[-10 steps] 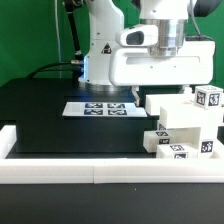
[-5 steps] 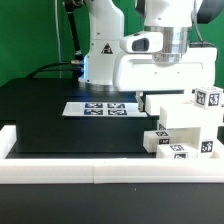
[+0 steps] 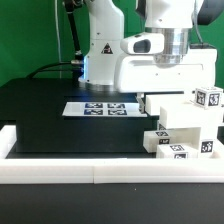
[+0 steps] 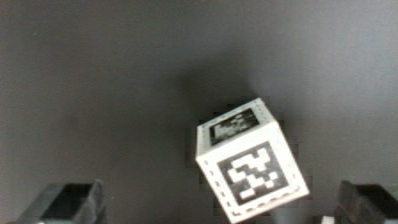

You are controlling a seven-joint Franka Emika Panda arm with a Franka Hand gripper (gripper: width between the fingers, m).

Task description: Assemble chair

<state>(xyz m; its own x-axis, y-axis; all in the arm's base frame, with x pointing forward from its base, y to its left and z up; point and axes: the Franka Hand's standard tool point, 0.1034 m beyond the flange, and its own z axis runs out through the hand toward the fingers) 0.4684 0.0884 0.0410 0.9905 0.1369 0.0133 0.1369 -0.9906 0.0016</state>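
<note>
white arm (image 3: 150,45), blk gripper fingers (image 4: 71,203)

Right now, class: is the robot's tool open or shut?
Open. In the wrist view its two fingers stand far apart at the frame's edges, with the tagged white block lying untouched between them.

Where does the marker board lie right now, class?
In the exterior view, the marker board lies flat on the black table, just in front of the robot's base, left of the stacked chair pieces.
</note>
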